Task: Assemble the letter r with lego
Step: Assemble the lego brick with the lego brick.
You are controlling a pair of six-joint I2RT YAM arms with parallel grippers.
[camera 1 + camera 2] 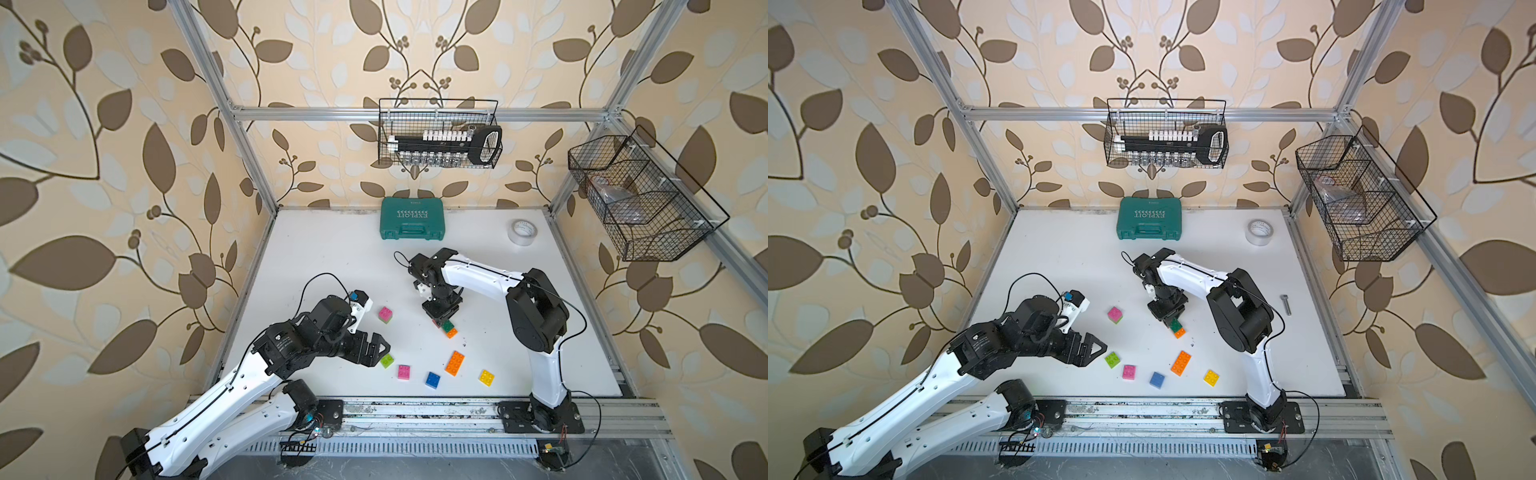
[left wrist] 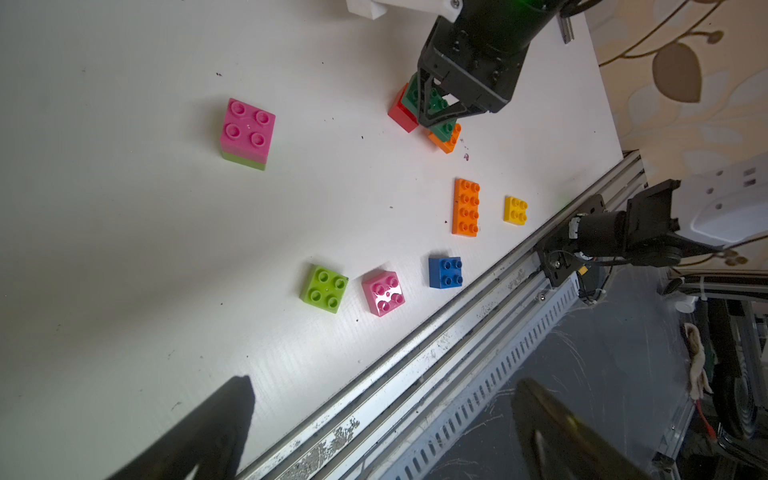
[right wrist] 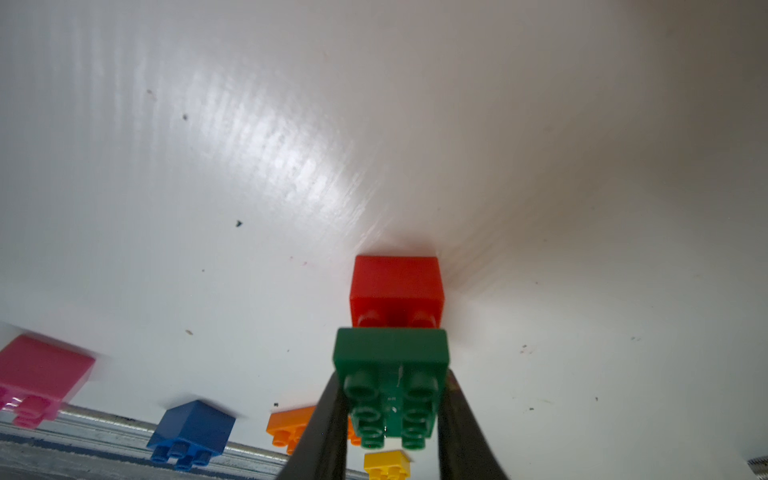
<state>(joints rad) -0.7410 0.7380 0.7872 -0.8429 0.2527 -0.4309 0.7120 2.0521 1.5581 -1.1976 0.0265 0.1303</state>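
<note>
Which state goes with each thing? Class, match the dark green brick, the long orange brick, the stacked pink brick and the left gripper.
Things:
1 dark green brick
2 long orange brick
3 stacked pink brick
4 left gripper

States:
a open, empty
b on a lime brick
c held by the right gripper
d alone, flat on the table

Pairs: 1-c, 2-d, 3-b, 4-a.

A teal tool case marked EXPLOIT is laid flat on the white table, against the back wall. A roll of clear tape is set to the right of the case, well apart. Above the case a wire basket holding a socket rail is hung. A second wire basket is mounted further right. In a top view, a bolt is seen lying nearer than the tape.
</note>
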